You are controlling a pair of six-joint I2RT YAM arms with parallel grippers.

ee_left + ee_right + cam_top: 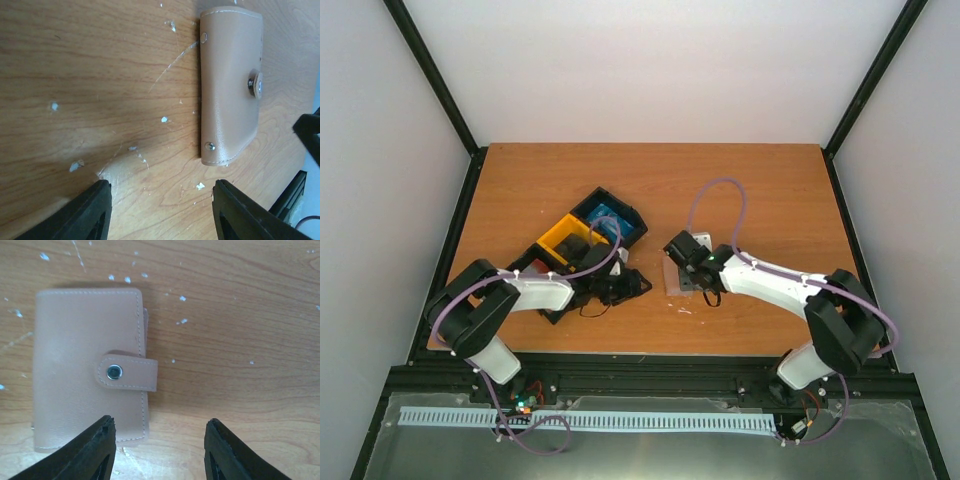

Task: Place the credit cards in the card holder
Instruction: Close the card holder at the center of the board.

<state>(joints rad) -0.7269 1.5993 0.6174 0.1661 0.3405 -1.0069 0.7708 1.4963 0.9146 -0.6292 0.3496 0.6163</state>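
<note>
Table: brown wood grain (770, 190), scuffed with pale flecks and scratches, plain white walls around it.
Holder: the holder (85, 365) lies flat and shut on the table between the two arms, with its strap (131, 374) buttoned down by a metal snap (114, 372).
Left: left gripper (160, 200) has its jaws spread wide with nothing in them, and the holder is just ahead, off to one side.
Right: right gripper (160, 427) is the same, jaws wide and empty, hanging over the strap side of the holder.
Cards: can't make them out for sure. There's a blue patch in the bins (557, 232), but it's too small to call.
Handling: my guess is it's light, soft, bendy faux leather, and smooth enough to skate if nudged.
Grab spot: I'd pin the body with one arm and pinch the strap's bend, which sticks out past the edge.
Writing: none that I can read, no logo.
</note>
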